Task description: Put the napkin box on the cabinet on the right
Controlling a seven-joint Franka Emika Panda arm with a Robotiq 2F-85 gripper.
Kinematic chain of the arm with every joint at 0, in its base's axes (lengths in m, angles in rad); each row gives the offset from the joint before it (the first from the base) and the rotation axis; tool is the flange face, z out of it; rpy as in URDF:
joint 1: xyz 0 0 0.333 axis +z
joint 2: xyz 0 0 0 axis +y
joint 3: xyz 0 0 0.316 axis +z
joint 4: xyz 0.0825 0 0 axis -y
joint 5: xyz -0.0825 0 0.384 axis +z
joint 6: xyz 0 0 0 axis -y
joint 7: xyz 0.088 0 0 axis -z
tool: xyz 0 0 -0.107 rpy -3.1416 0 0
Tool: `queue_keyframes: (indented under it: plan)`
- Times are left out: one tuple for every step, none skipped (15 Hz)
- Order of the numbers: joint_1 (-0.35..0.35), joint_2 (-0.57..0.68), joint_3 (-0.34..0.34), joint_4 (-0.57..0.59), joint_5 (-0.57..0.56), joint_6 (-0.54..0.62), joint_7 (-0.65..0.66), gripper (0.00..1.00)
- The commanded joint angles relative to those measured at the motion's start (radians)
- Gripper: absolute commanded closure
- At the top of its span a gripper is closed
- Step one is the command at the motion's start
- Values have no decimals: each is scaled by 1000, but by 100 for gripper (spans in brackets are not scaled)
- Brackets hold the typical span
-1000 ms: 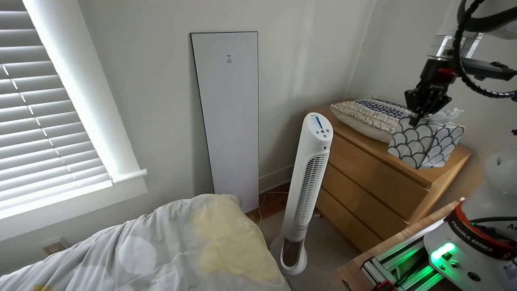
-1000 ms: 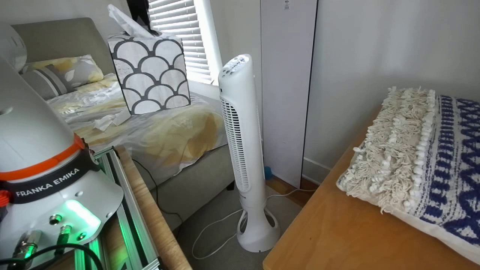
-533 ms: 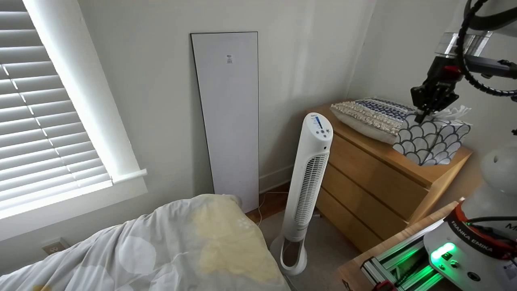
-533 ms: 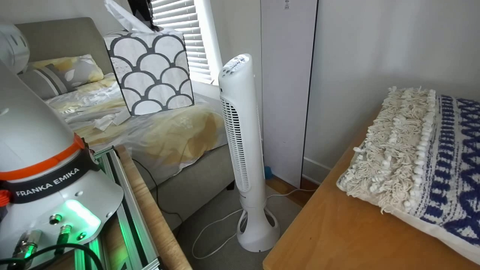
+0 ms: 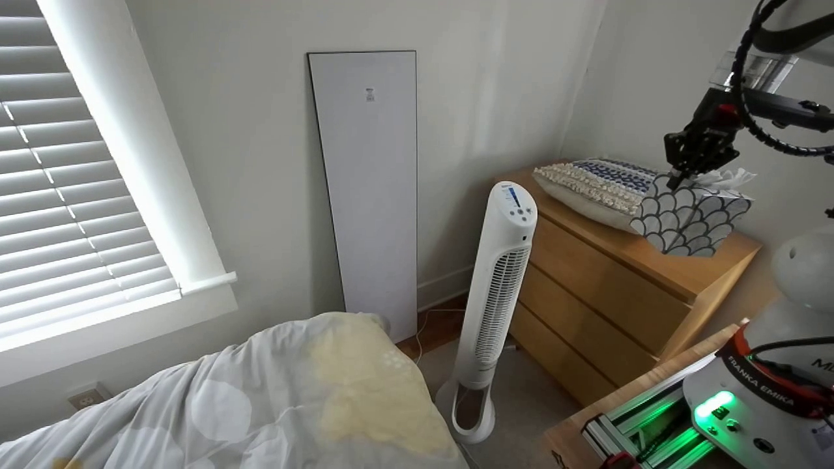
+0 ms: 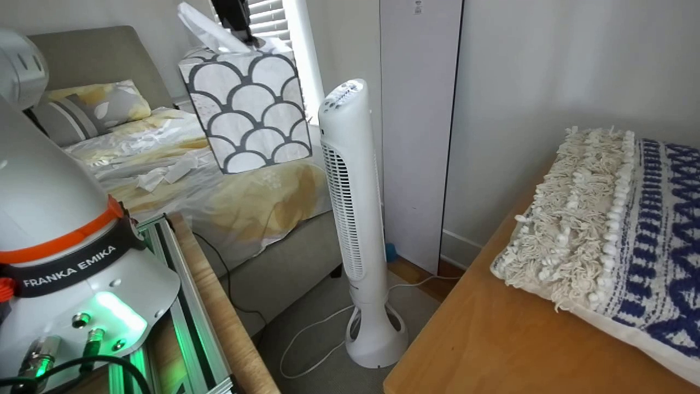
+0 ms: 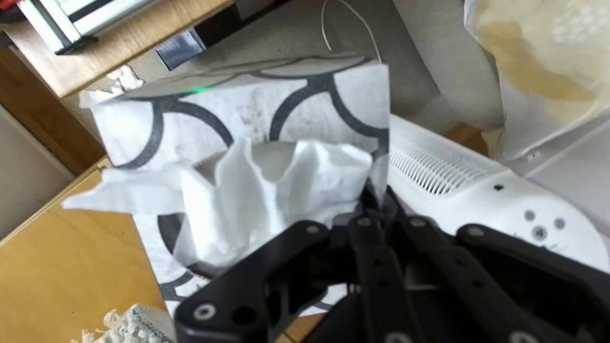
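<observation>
Hanging from your gripper (image 5: 676,183) in an exterior view, the napkin box (image 5: 692,220) is pinched at its top edge, and it shows in front of the cabinet (image 5: 596,290) near the pillow (image 5: 589,192); from here you can't tell whether it is over the wood. In an exterior view where the napkin box (image 6: 249,115) shows against the bed (image 6: 262,189), it hangs tilted in the air, and the cabinet (image 6: 481,350) top lies well apart from it, across that view past the fan (image 6: 358,219). In the wrist view you have the gripper pressed together on the napkin box beside the loose tissue (image 7: 262,205); exactly what sits in its bite is hidden. There the napkin box reaches sideways from your pinch toward the side where the cabinet top shows, with the fan toward the opposite side. That, I'd judge, is what your coming move turns on: the bulk of the napkin box lies on the cabinet side of the gripper, so its face would likely arrive first. You seem to be midway through the carry. Bring the whole base over the cabinet, clear of the pillow, before lowering; an off-centre pinch like this may let it swing.
</observation>
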Motion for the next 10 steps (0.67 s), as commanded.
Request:
queue_keyframes:
  plan:
    - [-104,115,-96,1,-20,185,9,99]
    - [-129,152,-118,6,-17,236,17,99]
    - [-156,199,-143,12,-15,289,20,99]
    - [-178,248,-163,19,-13,333,22,99]
    - [-201,293,-176,23,-15,369,30,99]
    - [-218,337,-187,27,-11,400,41,99]
    - [-240,380,-194,27,-11,434,60,99]
    - [-252,429,-203,33,1,468,80,99]
    - [-267,473,-208,37,4,505,102,99]
    - [-283,510,-213,41,3,549,126,99]
